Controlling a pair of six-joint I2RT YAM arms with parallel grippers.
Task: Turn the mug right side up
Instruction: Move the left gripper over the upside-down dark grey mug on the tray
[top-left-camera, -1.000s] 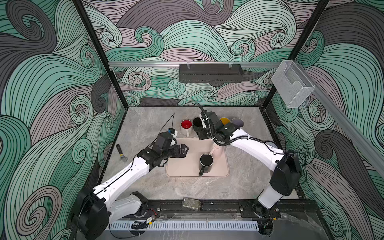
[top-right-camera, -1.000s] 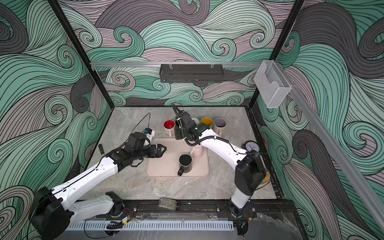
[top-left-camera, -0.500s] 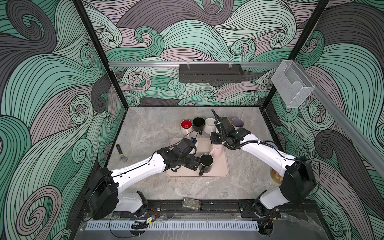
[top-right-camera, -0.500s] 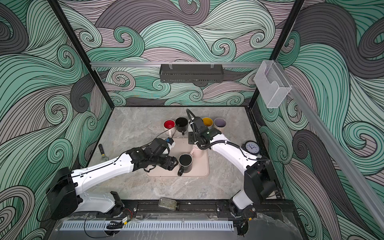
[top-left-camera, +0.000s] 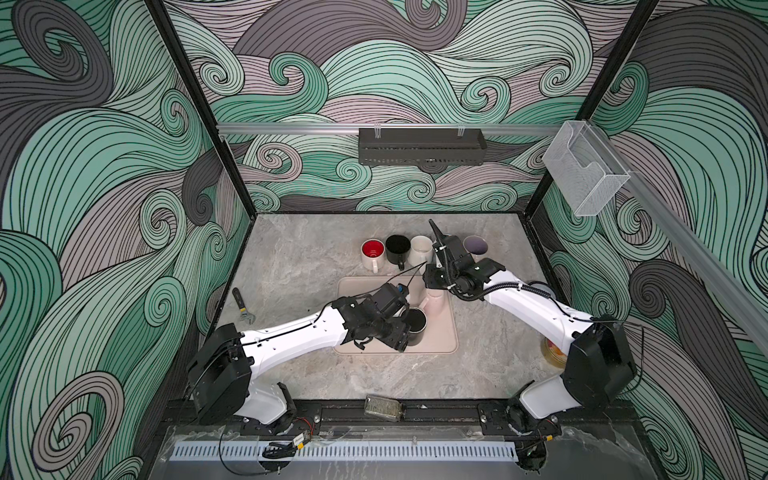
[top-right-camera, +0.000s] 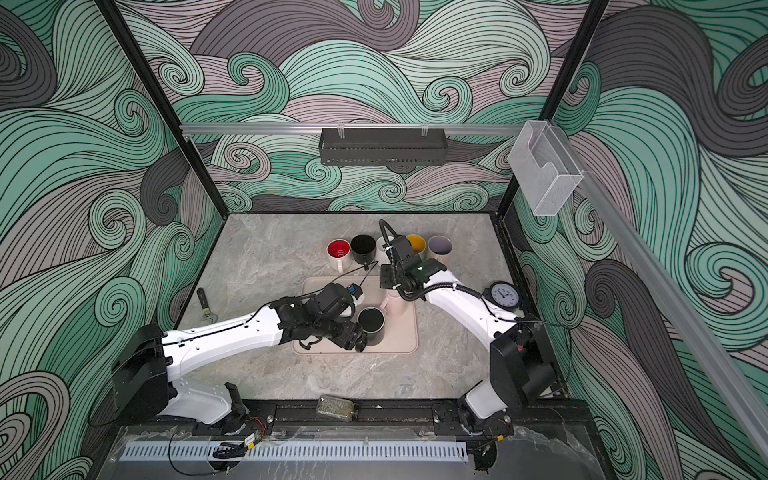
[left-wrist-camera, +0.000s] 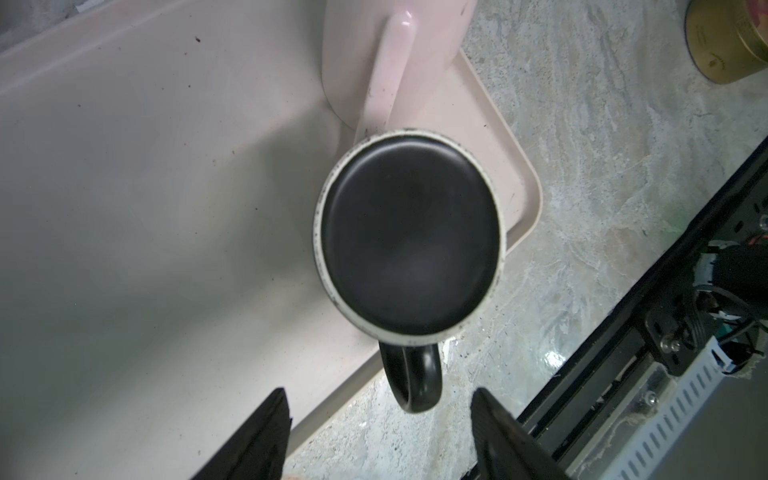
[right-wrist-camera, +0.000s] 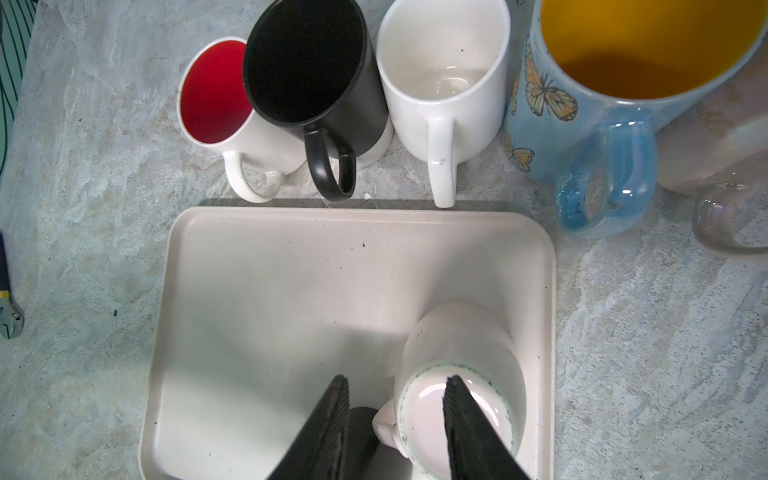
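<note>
Two mugs stand upside down on the beige tray: a dark mug with a pale ring round its base, and a pink mug touching it. My left gripper is open, low at the tray's front edge. The dark mug's handle pokes just between its fingertips, touching neither. My right gripper is open above the pink mug. One of its fingers lies over the base and the other over the tray, with the pink handle below the gap.
Behind the tray stands a row of upright mugs: red-lined, black, white, yellow-lined blue and lilac. A wrench lies left. A clock and a tin sit right.
My left arm swung right across the tray to the dark mug's handle, its jaws narrowing. My right arm drew back from the mug row to above the pink mug.
</note>
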